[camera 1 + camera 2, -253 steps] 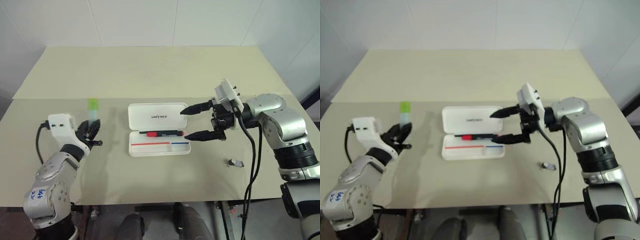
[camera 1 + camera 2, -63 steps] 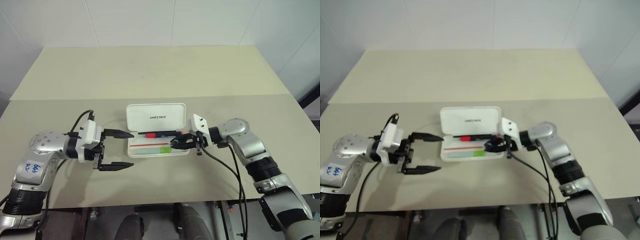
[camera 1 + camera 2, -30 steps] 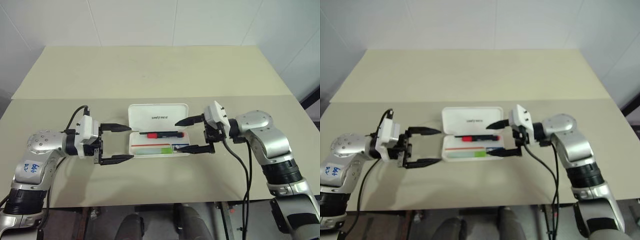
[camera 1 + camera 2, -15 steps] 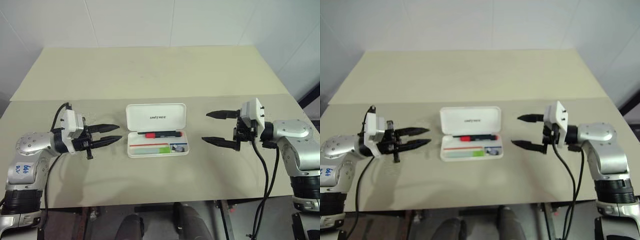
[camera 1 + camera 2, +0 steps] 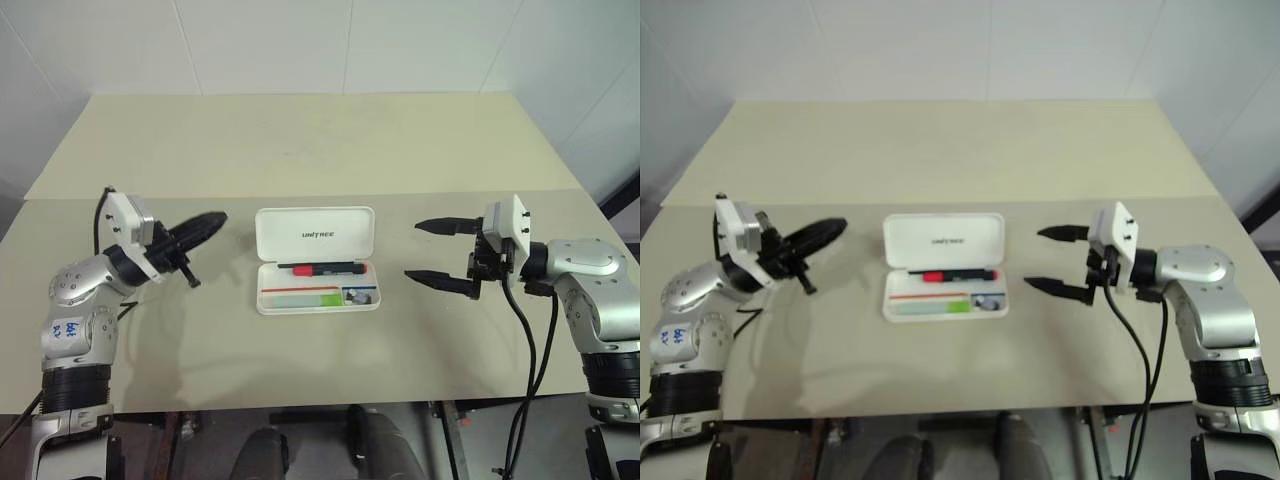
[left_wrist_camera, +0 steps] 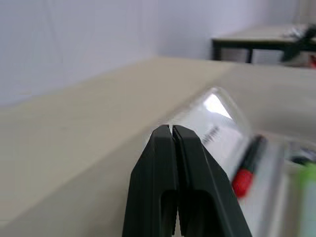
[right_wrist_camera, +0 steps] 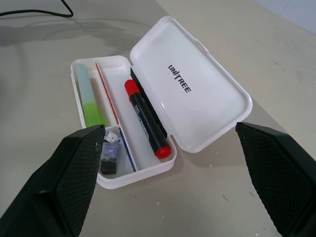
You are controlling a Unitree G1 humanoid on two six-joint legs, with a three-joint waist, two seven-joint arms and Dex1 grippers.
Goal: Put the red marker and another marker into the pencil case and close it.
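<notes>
silver arms, black jaws, black cables

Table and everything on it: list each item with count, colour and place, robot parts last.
table: one, beige, with a seam across it.
pencil case: one, white, mid-table, lid open and lying flat.
red marker: one, black barrel with red ends, in the case's compartment next to the hinge.
green highlighter: one, pale green, in the case's compartment away from the hinge.
small grey piece: one, dark grey, in the small end pocket of the case.
left gripper: one, black fingers shut, empty, left of the case.
right gripper: one, black fingers spread wide, empty, right of the case.
</notes>
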